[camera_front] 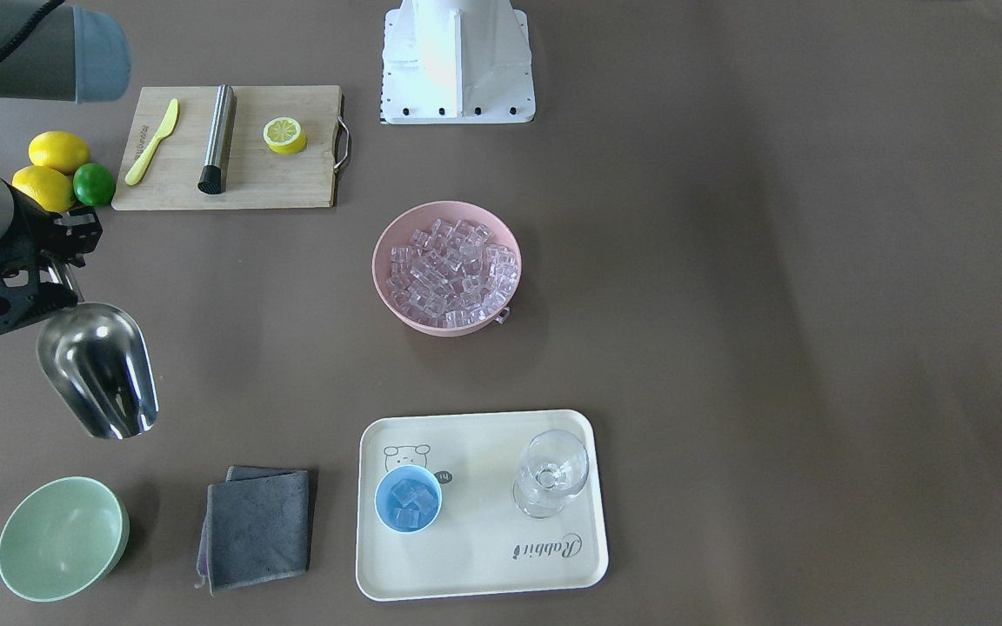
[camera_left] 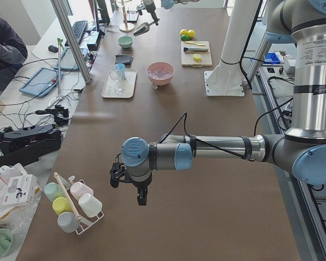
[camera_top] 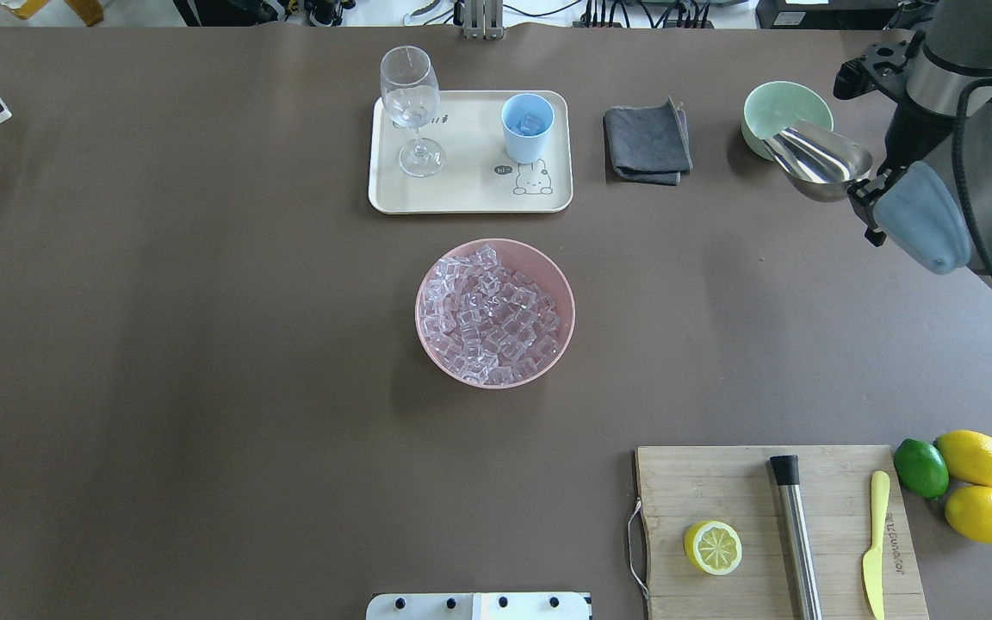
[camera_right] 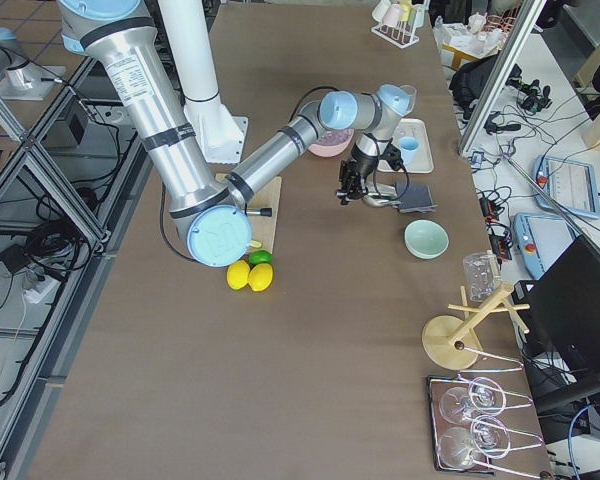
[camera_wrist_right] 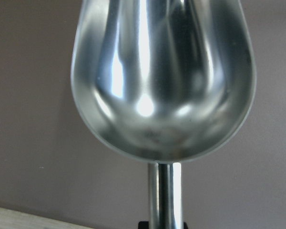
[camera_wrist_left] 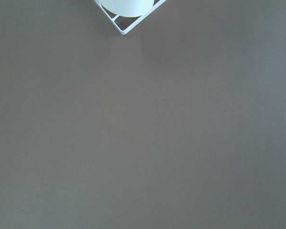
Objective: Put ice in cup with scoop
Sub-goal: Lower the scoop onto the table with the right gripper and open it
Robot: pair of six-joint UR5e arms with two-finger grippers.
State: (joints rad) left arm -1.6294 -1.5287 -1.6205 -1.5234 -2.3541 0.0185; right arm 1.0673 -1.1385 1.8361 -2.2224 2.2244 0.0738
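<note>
My right gripper [camera_front: 60,280] is shut on the handle of the shiny steel scoop [camera_front: 101,369], held above the table between the lemons and the green bowl. The scoop's trough is empty in the right wrist view [camera_wrist_right: 162,81]. The ice [camera_front: 453,274] fills a pink bowl [camera_front: 377,261] at the table's middle; one cube [camera_front: 502,316] lies beside it. The light-blue cup [camera_front: 408,498] stands on a cream tray [camera_front: 484,565] and holds a few cubes. My left gripper [camera_left: 141,196] hangs over bare table far from these; I cannot tell whether it is open.
A clear stemmed glass [camera_front: 551,474] shares the tray. A pale green bowl [camera_front: 62,539] and grey cloth [camera_front: 257,526] lie near the scoop. A cutting board [camera_front: 292,183] holds a half lemon, a steel cylinder and a yellow knife; lemons and a lime [camera_front: 94,183] sit beside it.
</note>
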